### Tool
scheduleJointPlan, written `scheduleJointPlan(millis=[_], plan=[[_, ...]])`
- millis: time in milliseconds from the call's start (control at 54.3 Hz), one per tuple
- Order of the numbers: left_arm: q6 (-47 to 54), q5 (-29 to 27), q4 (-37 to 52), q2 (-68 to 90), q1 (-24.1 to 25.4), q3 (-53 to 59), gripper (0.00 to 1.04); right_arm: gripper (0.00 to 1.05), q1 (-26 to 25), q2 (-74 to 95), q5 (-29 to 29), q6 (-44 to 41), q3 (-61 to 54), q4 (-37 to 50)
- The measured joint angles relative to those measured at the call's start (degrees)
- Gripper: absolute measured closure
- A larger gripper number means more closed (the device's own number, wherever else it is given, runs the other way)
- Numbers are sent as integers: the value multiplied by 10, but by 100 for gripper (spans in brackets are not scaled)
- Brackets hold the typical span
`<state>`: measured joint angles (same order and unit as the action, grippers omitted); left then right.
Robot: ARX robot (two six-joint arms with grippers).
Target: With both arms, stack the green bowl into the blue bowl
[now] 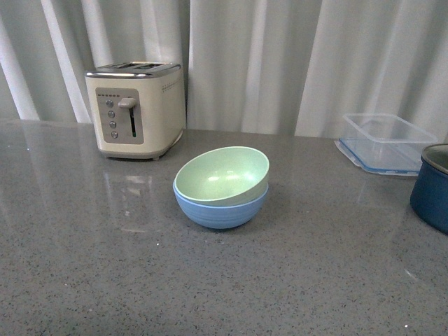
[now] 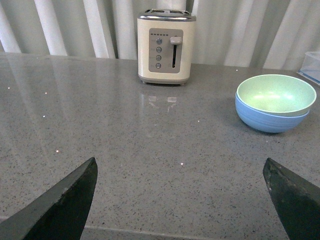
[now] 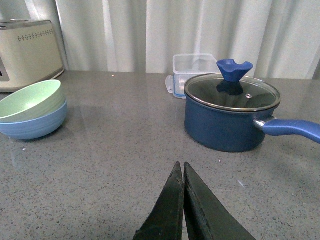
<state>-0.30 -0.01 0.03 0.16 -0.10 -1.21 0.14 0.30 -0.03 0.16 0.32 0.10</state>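
The pale mint-green bowl (image 1: pixel 222 173) sits nested, slightly tilted, inside the light sky-blue bowl (image 1: pixel 221 208) in the middle of the grey counter. The pair also shows in the left wrist view, green bowl (image 2: pixel 276 94) in blue bowl (image 2: pixel 270 120), and in the right wrist view, green bowl (image 3: pixel 31 100) in blue bowl (image 3: pixel 34 125). Neither arm shows in the front view. My left gripper (image 2: pixel 180 172) is open and empty, well back from the bowls. My right gripper (image 3: pixel 181 167) is shut and empty, away from the bowls, above bare counter.
A cream toaster (image 1: pixel 136 109) stands at the back left. A clear plastic container (image 1: pixel 386 142) lies at the back right. A dark navy pot (image 3: pixel 231 119) with a glass lid and a long handle (image 3: pixel 291 129) stands at the right.
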Motion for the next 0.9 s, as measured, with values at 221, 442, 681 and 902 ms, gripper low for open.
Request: scheduleJointPlan(millis=[221, 442, 681, 902], plan=[[0, 0, 0, 0, 0, 0, 7, 72, 0, 0, 0, 0, 0, -1], [0, 0, 0, 0, 0, 0, 7, 30, 0, 0, 0, 0, 0, -1], [0, 0, 0, 0, 0, 0, 7, 10, 0, 0, 0, 0, 0, -1], [0, 0, 0, 0, 0, 0, 7, 10, 0, 0, 0, 0, 0, -1]])
